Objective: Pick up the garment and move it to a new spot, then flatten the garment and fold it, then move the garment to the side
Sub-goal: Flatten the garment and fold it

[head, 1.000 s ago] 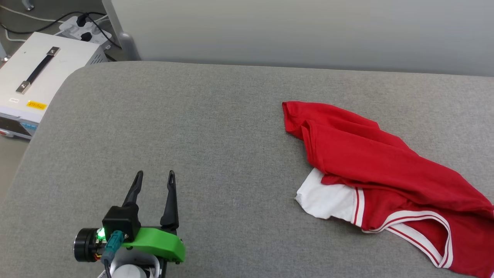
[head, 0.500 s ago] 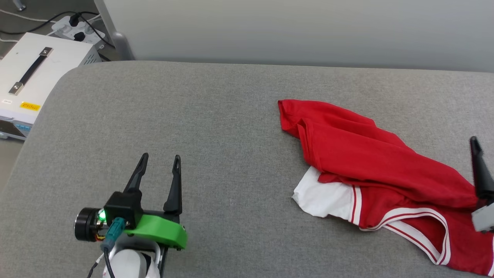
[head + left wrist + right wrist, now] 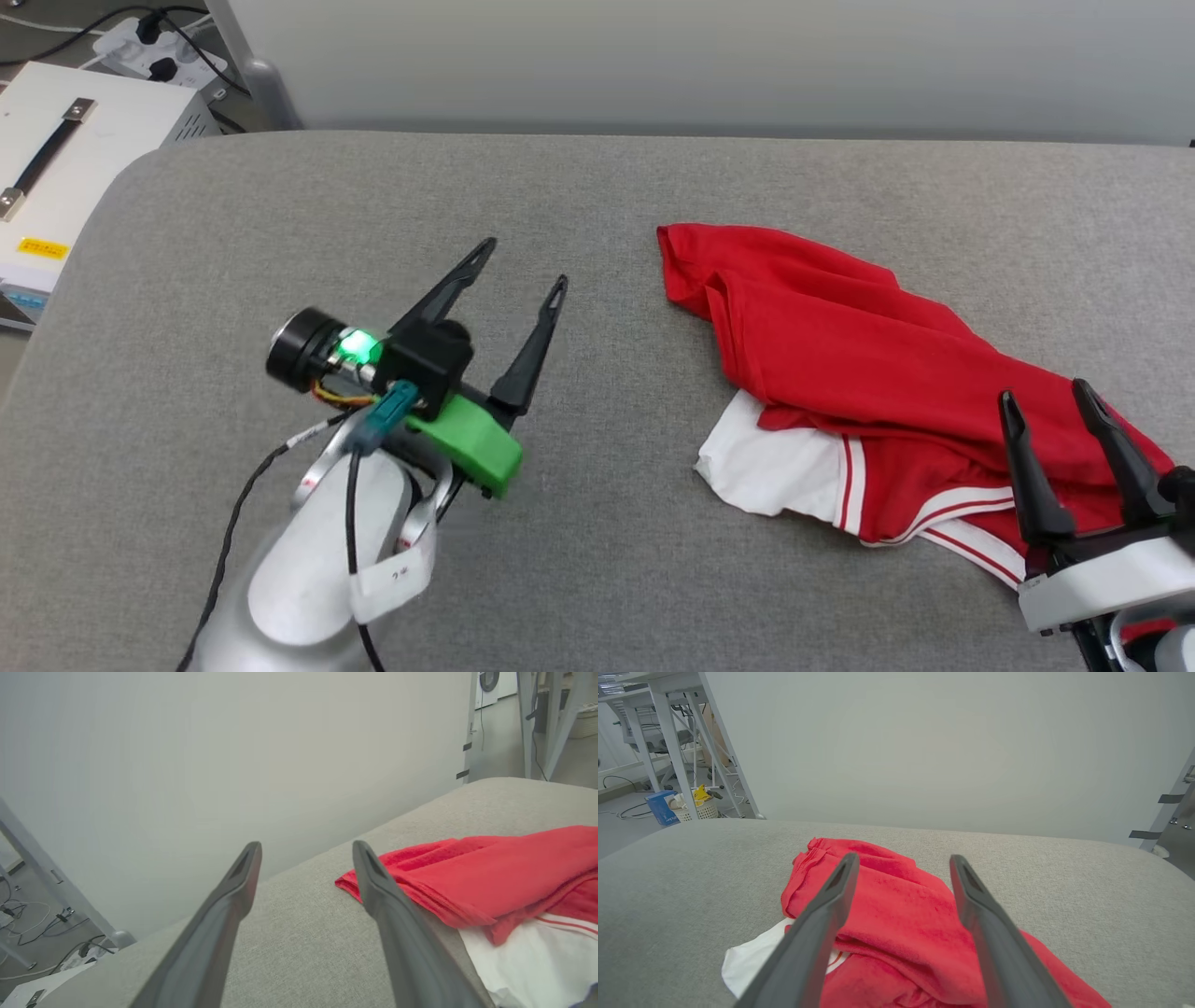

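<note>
Crumpled red white-sleeved T-shirt (image 3: 840,364) looks limp, light, best pinched at a raised fold; left gripper (image 3: 523,261) near, right gripper (image 3: 1044,392) over it, both agape

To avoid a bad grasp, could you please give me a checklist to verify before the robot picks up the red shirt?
1. Left tool open and empty: ok.
2. Right tool open and empty: ok.
3. Right tool aimed at the garment: ok, its fingers point over the red cloth.
4. Left tool at the garment: not ok, it hangs over the grey surface, apart from the cloth.
5. Garment flat: not ok, crumpled, white sleeve poking out.
6. Right tool touching cloth: not yet.
</note>
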Robot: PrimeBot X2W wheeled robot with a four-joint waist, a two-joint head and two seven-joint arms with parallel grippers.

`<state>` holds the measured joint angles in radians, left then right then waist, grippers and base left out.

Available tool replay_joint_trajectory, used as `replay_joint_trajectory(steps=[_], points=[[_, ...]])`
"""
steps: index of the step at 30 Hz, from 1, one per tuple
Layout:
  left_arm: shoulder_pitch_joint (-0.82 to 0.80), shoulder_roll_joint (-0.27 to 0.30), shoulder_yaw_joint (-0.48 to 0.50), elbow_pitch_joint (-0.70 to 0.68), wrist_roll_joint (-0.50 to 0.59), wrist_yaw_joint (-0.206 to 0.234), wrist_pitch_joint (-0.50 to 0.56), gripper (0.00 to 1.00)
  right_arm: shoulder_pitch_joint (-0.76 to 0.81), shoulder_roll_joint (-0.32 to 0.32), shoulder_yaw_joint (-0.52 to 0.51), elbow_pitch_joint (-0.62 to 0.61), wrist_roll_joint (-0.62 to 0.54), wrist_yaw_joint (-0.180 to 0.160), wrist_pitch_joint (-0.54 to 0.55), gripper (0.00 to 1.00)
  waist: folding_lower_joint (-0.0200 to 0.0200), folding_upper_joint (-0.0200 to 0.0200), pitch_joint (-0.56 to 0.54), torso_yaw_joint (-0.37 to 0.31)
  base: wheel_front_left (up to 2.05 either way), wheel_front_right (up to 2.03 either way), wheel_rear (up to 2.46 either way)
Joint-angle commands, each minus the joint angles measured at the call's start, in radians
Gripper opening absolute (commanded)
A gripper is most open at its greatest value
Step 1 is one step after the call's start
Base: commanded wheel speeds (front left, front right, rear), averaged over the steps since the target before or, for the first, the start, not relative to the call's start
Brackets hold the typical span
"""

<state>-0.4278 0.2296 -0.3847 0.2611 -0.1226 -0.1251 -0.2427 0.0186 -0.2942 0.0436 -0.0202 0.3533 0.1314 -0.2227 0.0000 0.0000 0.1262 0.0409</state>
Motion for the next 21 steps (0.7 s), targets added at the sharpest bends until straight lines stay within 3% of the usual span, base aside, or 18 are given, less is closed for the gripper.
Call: replay_joint_trajectory(steps=[1,11,17,21], points=[[-0.071,0.028,-0.064,0.018,-0.048,-0.005,0.022,1.0,0.004,-0.002,0.007,0.003,-0.01,-0.001,-0.008,1.0,0.0,0.0,0.011,-0.012,0.0,0.0,0.0],[-0.432,0.183,-0.586,0.024,-0.481,-0.005,0.404,1.0,-0.037,0.001,0.054,0.035,-0.023,-0.001,-0.024,1.0,0.0,0.0,0.044,-0.073,0.0,0.0,0.0],[-0.599,0.196,-0.841,-0.013,-0.705,-0.005,0.647,1.0,-0.072,0.007,0.085,0.056,-0.029,-0.001,-0.031,1.0,0.0,0.0,0.075,-0.116,0.0,0.0,0.0],[-0.642,0.18,-0.892,-0.039,-0.76,-0.005,0.779,1.0,-0.1,0.012,0.102,0.07,-0.034,-0.001,-0.034,1.0,0.0,0.0,0.102,-0.145,0.0,0.0,0.0]])
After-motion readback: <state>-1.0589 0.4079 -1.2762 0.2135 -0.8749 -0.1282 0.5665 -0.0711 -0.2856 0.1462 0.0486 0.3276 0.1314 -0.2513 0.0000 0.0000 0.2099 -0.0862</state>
